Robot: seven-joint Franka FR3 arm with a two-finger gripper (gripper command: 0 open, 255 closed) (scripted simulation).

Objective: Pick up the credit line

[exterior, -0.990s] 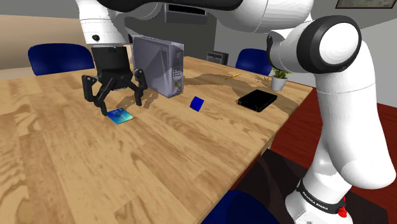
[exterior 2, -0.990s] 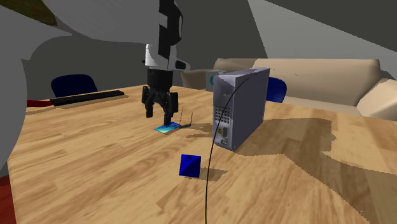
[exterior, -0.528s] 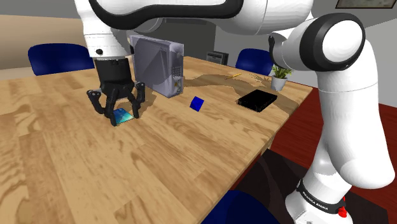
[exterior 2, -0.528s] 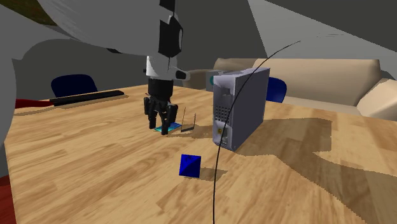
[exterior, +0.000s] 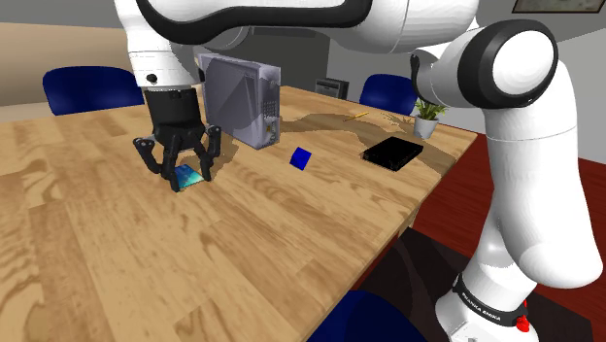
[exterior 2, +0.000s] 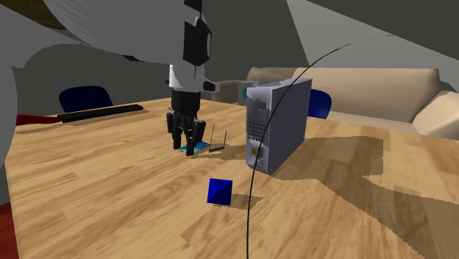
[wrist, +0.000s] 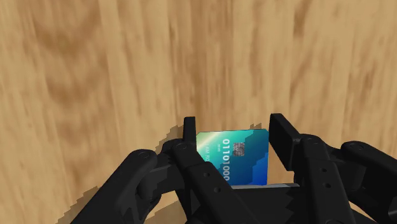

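A blue-green credit card (wrist: 236, 158) with white digits and a chip lies flat on the wooden table (exterior: 291, 223). My black gripper (wrist: 234, 137) is down over it, its two fingers clasping the card's opposite edges. In the shoulder view the gripper (exterior: 185, 180) stands upright on the table with the card (exterior: 185, 176) showing between the fingers. The second exterior view has the gripper (exterior 2: 188, 147) at the table surface, and a sliver of the card (exterior 2: 184, 148) peeks out at its foot.
A grey computer tower (exterior: 241, 97) stands just behind the gripper. A small blue cube (exterior: 301, 157) and a black flat device (exterior: 392, 153) lie further along the table. A potted plant (exterior: 425, 117) sits at the far corner. Blue chairs (exterior: 92, 87) surround the table. A keyboard (exterior 2: 99, 112) lies at the far edge.
The gripper dropped onto the card and its fingers closed from wide apart to clasping the card's edges. Over the last half second nothing else moved.
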